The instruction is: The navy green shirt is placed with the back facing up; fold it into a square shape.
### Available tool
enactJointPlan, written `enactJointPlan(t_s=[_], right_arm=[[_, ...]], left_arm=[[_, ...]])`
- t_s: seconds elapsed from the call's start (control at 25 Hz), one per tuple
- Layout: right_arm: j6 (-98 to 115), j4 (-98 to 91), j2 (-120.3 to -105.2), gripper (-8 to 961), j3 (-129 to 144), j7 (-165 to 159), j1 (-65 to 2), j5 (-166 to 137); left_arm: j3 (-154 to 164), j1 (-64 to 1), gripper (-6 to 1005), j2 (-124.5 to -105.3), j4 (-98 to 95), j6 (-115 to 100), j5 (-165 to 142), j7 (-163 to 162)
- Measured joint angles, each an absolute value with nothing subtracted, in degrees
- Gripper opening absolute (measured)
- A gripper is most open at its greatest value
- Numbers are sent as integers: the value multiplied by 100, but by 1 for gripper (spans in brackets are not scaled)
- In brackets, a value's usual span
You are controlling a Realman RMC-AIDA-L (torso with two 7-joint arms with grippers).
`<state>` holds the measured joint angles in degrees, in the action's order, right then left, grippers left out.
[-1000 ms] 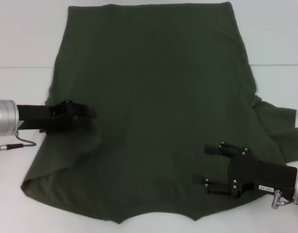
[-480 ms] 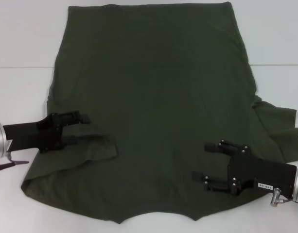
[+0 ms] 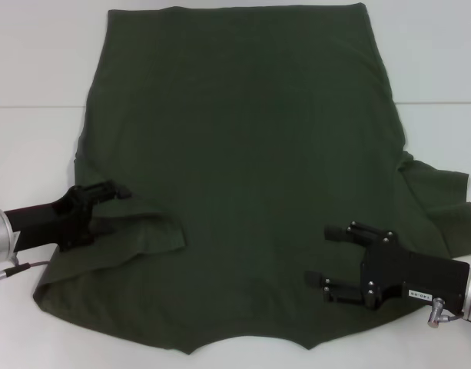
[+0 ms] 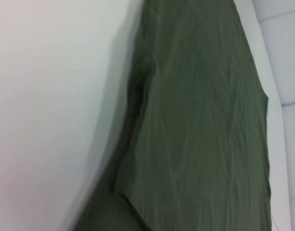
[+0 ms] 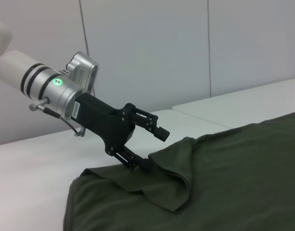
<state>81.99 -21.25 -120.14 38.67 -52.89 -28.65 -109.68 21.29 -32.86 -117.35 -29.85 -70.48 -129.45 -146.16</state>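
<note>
While the navy green shirt [image 3: 243, 169] lies spread flat across the white tabletop [image 3: 35, 69], its near-left sleeve is folded inward onto the body of the garment, forming a raised flap with a straight end. Far edge of the cloth runs straight near the top of the head view; near edge shows a shallow curved notch at the middle. Right sleeve remains spread outward on the tabletop, lightly rumpled.

Left tool [image 3: 111, 206] sits at the shirt's left edge, over the root of the folded sleeve. Fingers stand apart: the upper one [image 3: 112, 188] is lifted clear of the cloth, the lower one lies down against the fabric. From the right wrist view the same left tool [image 5: 149, 147] shows one finger in the air above the fold and the other tucked at the crease, with fabric lying slack around it; nothing pinched between them. Green indicator lit on the silver wrist housing behind it.

Right tool [image 3: 329, 256] rests over the shirt's near-right area, just inward of the right sleeve. Its two fingers point toward the shirt's middle and are spread wide, nothing between them; whether they touch the cloth cannot be told.

Left wrist view shows only the shirt [image 4: 200, 120], with fine wrinkles running along its length, and the tabletop [image 4: 51, 96] beside it; a fold corner appears at one frame edge.
</note>
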Motion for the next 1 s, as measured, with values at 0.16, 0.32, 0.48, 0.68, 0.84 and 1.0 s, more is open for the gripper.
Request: enactJointPlan(t_s=[0.16,0.32,0.48,0.68,0.84,1.0], right_arm=[[8199,-2125,-12014,885,3867,-5283,-2860,-10968],[8199,-2126,-12014,885,3867,-5282,-2858,-10968],[8199,-2127,-12014,884,3867,-5282,-2860,-10969],[8182,-2127,-12014,884,3876,-5292,-2876,-10969],[8158,-2127,-12014,884,3870,-5294,-2870,-10969],[8144,-2112,-12014,884,3867,-5284,-2878,-10957]], left_arm=[[2075,-3307,829,-11734,-2966,-6883,-12926,-14627],[2109,-3328,828,-11733,-2956,-6857,-12942,-14628],[2118,-3341,827,-11729,-2951,-6864,-12975,-14628],[2130,-3370,828,-11723,-2944,-6837,-12988,-14628],[2139,-3373,828,-11730,-2937,-6854,-12996,-14664],[2203,-3375,827,-11739,-2930,-6801,-12995,-14680]])
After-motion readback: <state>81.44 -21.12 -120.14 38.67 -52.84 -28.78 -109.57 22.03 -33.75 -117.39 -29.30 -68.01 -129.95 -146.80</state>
